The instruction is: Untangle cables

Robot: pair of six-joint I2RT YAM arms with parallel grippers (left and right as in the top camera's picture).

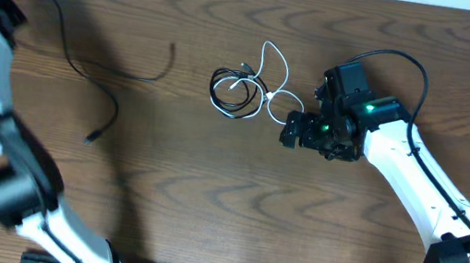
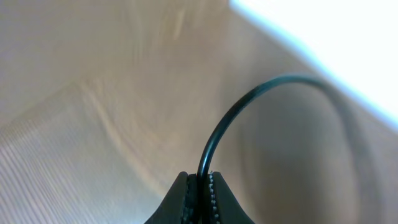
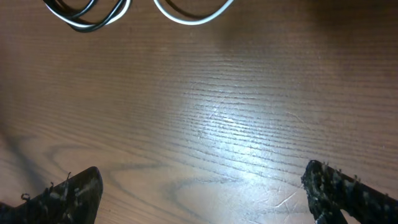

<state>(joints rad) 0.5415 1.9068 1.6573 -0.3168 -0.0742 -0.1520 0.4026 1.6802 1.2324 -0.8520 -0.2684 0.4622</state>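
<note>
Up at ten o'clock, your left gripper (image 2: 200, 179) pinches the long black cable (image 2: 227, 109); your right gripper (image 3: 202, 186) hangs spread at three o'clock of the white-and-black coil (image 3: 84, 25). Grab both strands and the knot may tighten.

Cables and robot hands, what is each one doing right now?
long black cable: stretched out, apart from the other two, pinched by the left gripper.
short black cable: coiled, tangled with the white cable, not held.
white cable: looped, lying against the black coil, not held.
left gripper: shut on the long black cable.
right gripper: open, empty, beside the white cable.
</note>
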